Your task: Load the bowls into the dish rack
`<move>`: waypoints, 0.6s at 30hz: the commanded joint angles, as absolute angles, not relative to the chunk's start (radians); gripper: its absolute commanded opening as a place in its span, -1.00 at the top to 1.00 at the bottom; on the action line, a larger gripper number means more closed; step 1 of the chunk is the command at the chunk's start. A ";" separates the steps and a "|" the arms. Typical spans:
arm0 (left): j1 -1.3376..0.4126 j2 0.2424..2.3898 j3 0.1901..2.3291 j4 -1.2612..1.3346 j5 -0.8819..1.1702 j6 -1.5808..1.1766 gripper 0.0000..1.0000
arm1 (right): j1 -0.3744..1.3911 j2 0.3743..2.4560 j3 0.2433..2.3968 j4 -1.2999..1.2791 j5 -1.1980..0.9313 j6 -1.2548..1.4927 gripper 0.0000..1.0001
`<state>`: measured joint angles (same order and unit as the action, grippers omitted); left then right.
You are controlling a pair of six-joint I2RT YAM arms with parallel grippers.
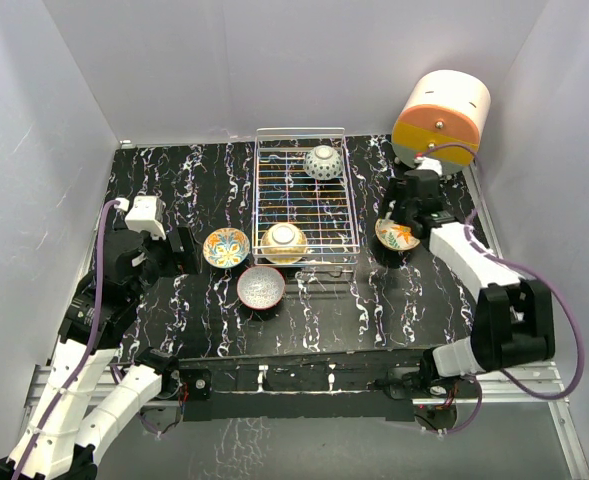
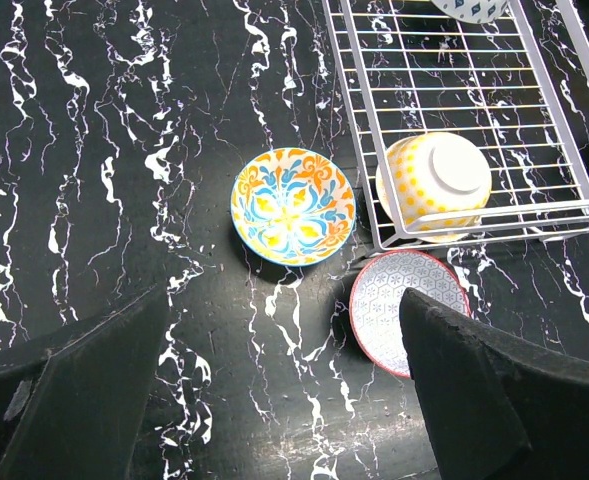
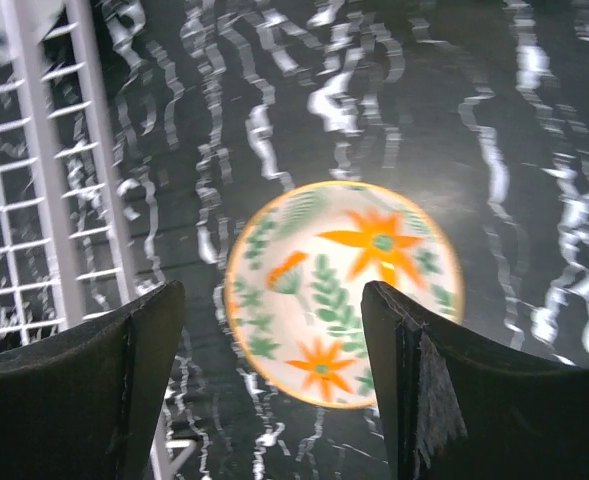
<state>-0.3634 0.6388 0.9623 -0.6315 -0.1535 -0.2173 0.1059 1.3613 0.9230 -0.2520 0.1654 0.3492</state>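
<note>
The dish rack (image 1: 304, 195) stands mid-table with two bowls upside down in it: a blue-patterned one (image 1: 322, 162) at the back and a yellow-dotted one (image 1: 284, 242) in the front corner. A yellow-teal bowl (image 1: 226, 248) and a red-rimmed bowl (image 1: 261, 287) sit upright on the table left of the rack's front. My left gripper (image 2: 284, 300) is open, high over the table just short of those two. An orange-floral bowl (image 3: 344, 290) lies upright right of the rack. My right gripper (image 3: 272, 300) hovers open above it, holding nothing.
An orange-and-cream cylindrical cabinet (image 1: 441, 112) stands at the back right, behind the right arm. The rack's wire side (image 3: 49, 180) runs close on the left of the floral bowl. Grey walls enclose the black marbled table (image 1: 374, 300).
</note>
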 commanded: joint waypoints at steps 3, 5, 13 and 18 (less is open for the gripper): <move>-0.368 0.622 0.972 -0.646 -0.158 -0.216 -0.94 | 0.198 1.492 1.018 -0.283 0.129 0.304 -0.49; -0.367 0.618 0.975 -0.657 -0.161 -0.215 -0.94 | 0.199 1.527 1.026 -0.287 0.131 0.315 -0.49; -0.367 0.619 0.969 -0.655 -0.164 -0.215 -0.94 | 0.236 1.605 1.025 -0.301 0.157 0.322 -0.44; -0.367 0.636 0.965 -0.638 -0.151 -0.214 -0.94 | 0.257 1.623 1.000 -0.293 0.215 0.346 -0.36</move>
<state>-0.3634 0.6250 0.9623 -0.6514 -0.1574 -0.2176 0.2424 1.6245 0.9855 -0.3237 0.1516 0.3237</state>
